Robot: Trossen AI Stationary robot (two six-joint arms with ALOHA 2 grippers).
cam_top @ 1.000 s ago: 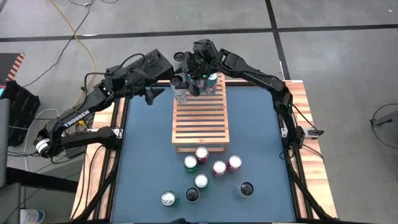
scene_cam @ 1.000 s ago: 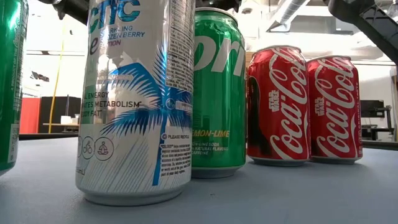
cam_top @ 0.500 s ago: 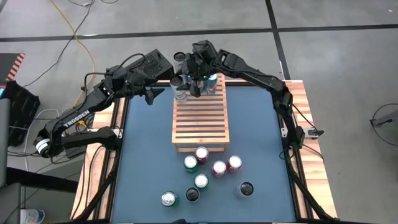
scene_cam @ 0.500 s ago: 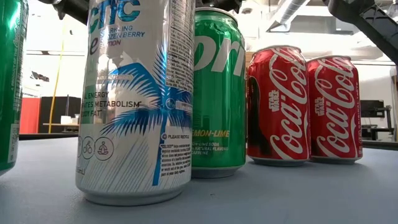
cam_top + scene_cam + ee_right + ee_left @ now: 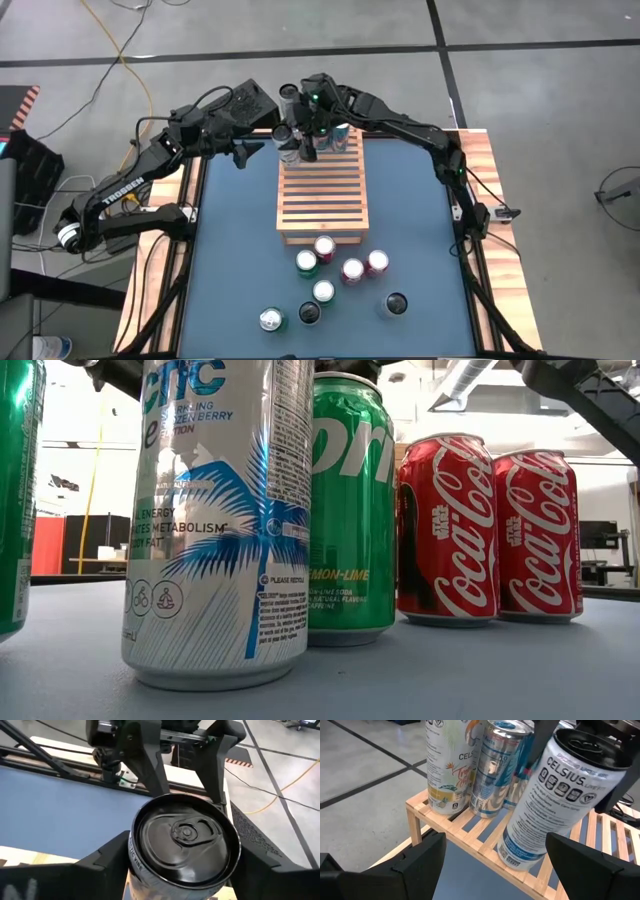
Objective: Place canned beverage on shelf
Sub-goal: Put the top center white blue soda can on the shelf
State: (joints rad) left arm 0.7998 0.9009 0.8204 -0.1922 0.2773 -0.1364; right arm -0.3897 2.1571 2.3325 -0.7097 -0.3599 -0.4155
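Between the right gripper's [image 5: 182, 870] fingers [image 5: 107, 857] sat the black-topped Celsius can [image 5: 555, 800], clasped by its sides and tilted over the shelf [image 5: 322, 195]. It looked rigid, smooth and slippery, so mid-body was the grip. Beyond it, the left gripper [image 5: 495, 860] hung released; several cans [image 5: 472, 765] stood farther back.

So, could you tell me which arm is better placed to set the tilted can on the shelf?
Right: the right tool grips the black-topped can over the shelf; the left tool waits open alongside.
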